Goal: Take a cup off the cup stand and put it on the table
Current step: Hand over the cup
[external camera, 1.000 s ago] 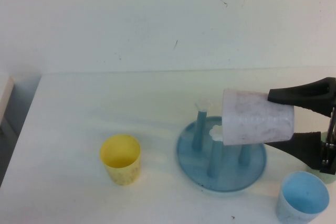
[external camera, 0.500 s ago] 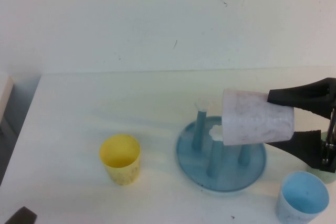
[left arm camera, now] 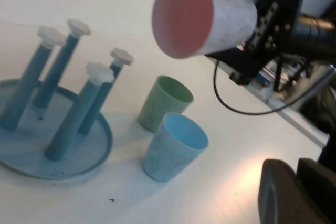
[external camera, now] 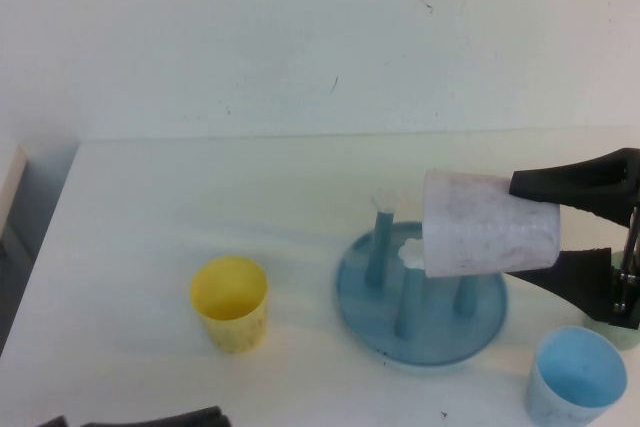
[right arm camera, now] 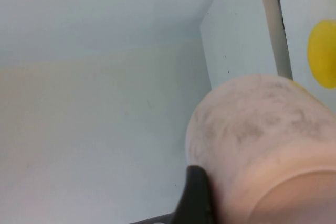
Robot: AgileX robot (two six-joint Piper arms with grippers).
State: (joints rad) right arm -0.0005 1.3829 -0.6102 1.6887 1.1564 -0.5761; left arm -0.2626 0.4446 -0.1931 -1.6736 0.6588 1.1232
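Note:
The pale pink cup (external camera: 485, 237) hangs on its side in the air above the right part of the blue cup stand (external camera: 360, 312), mouth turned toward the pegs. My right gripper (external camera: 517, 229) is shut on it, one black finger on each side of its wall. The left wrist view shows the cup's pink inside (left arm camera: 184, 14) high over the white table (left arm camera: 236, 145), and the stand's tray (left arm camera: 100, 145) with white-capped pegs bare. My left gripper (left arm camera: 302, 192) is shut and empty, well above the table's near edge, where it shows as a dark shape (external camera: 150, 417).
A yellow cup (external camera: 230, 302) stands upright left of the stand. A light blue cup (external camera: 578, 377) stands near the front right, with a green cup (left arm camera: 165, 100) just behind it. The table's left edge (external camera: 40, 247) drops off beside a grey floor.
My left arm has slid into the bottom edge of the high view, moving rightward. The right gripper and the pink cup have stayed where they were.

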